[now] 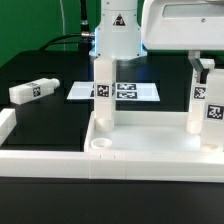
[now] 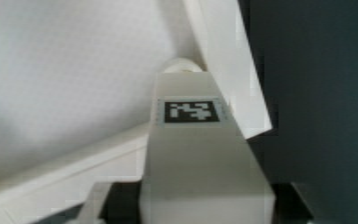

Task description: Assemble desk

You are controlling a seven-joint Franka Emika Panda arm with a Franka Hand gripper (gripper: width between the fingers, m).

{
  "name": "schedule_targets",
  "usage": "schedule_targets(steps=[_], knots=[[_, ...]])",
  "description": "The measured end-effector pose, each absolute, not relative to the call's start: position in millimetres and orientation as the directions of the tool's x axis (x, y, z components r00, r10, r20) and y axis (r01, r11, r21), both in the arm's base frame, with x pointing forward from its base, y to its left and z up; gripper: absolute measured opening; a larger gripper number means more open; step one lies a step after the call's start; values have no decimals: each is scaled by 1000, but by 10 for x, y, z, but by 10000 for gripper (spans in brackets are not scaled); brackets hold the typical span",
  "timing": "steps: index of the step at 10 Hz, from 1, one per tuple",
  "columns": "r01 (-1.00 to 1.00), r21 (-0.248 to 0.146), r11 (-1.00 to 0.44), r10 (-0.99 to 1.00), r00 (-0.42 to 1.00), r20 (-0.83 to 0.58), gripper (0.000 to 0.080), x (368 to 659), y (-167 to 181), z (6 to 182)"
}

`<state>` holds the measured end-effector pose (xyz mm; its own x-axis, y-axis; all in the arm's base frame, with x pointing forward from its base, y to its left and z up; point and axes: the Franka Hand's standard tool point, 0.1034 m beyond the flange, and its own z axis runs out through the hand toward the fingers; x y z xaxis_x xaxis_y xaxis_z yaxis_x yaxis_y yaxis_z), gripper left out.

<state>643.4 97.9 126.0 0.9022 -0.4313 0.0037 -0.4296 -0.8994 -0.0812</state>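
Note:
The white desk top (image 1: 150,150) lies tray-like at the front of the black table, with a round socket (image 1: 100,147) showing in its near corner. One tagged white leg (image 1: 102,90) stands upright at the top's far corner on the exterior view's left. A second tagged leg (image 1: 199,100) stands upright at the top's right end, and my gripper (image 1: 203,66) comes down over its upper end. In the wrist view this leg (image 2: 194,130) fills the gap between my dark fingers (image 2: 293,203), so my gripper (image 2: 197,205) is shut on it. A third leg (image 1: 33,90) lies loose on the table at the left.
The marker board (image 1: 130,91) lies flat behind the desk top. The arm's white base (image 1: 115,30) stands at the back. A long white border rail (image 1: 35,158) runs along the front left edge.

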Motion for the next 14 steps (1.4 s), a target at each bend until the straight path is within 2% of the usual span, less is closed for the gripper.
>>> schedule_targets(steps=[2, 6, 12, 14], knots=[[-580, -84, -810, -582, 813, -3, 288, 6440, 965, 1253], [-852, -76, -518, -853, 521, -32, 290, 6432, 952, 1246], [-993, -49, -110, -992, 113, -62, 290, 6416, 967, 1243], [-992, -50, -117, -991, 120, -61, 290, 6416, 968, 1242]])
